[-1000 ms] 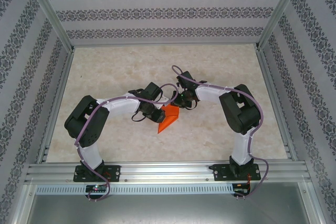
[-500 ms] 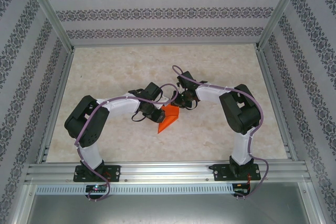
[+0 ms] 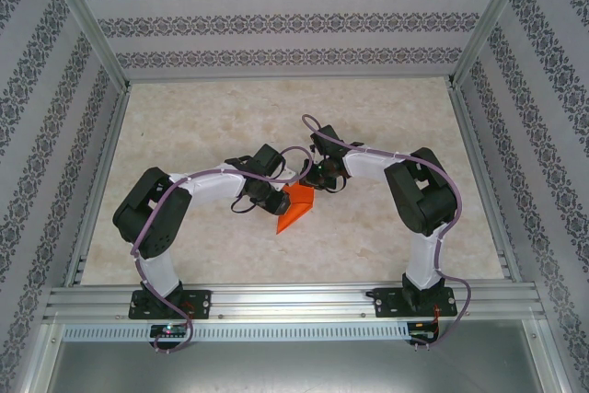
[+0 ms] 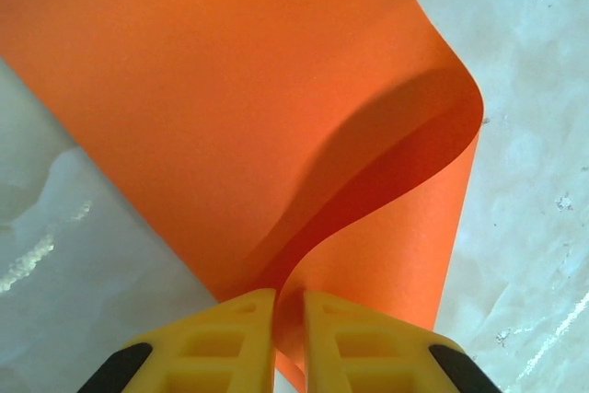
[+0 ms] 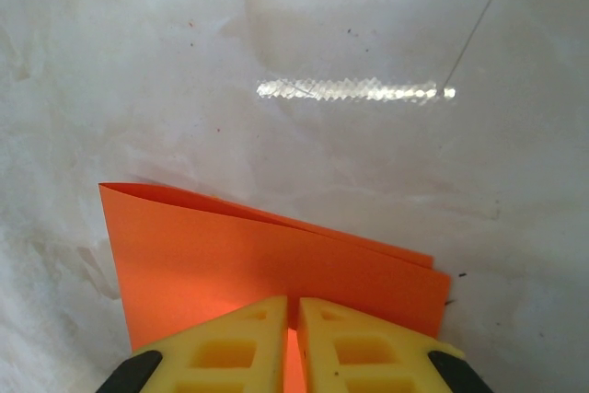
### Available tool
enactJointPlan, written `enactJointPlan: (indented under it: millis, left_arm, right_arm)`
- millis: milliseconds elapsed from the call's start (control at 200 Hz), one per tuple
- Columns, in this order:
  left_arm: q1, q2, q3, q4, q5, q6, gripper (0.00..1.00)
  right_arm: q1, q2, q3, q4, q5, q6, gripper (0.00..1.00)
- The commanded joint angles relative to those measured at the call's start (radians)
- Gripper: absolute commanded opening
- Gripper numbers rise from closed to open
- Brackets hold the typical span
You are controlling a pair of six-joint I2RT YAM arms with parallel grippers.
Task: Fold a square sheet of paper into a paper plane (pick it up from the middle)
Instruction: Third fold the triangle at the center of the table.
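The square sheet of paper (image 3: pixel 296 206) is bright orange and bent over on itself, resting low on the middle of the table between the two arms. My left gripper (image 4: pixel 288 306) is shut on one edge of the sheet (image 4: pixel 212 98), which curls away from the yellow fingers (image 4: pixel 230 342) in a loose loop. My right gripper (image 5: pixel 292 315) is shut on the opposite part of the sheet (image 5: pixel 276 260), where two layers lie almost flat together. In the top view the left gripper (image 3: pixel 274 198) and right gripper (image 3: pixel 317 181) meet over the paper.
The marble-patterned table top (image 3: pixel 294 117) stretches around the arms. Patterned walls and metal frame posts (image 3: pixel 92 135) fence the table on three sides. An aluminium rail (image 3: pixel 294 301) with both arm bases runs along the near edge.
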Motion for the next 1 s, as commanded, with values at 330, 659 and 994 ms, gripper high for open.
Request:
enactJointPlan:
  millis: [330, 659, 994]
  left_arm:
    - [0.014, 0.028, -0.037, 0.040, -0.023, 0.017, 0.17]
    - [0.013, -0.020, -0.014, 0.039, 0.004, 0.013, 0.18]
    - [0.014, -0.016, 0.003, 0.049, 0.037, 0.014, 0.18]
  right_arm:
    - [-0.006, 0.020, -0.027, 0.008, 0.018, 0.017, 0.14]
    - [-0.006, 0.021, -0.032, 0.008, 0.021, 0.020, 0.14]
    - [-0.006, 0.020, -0.039, 0.013, 0.021, 0.027, 0.14]
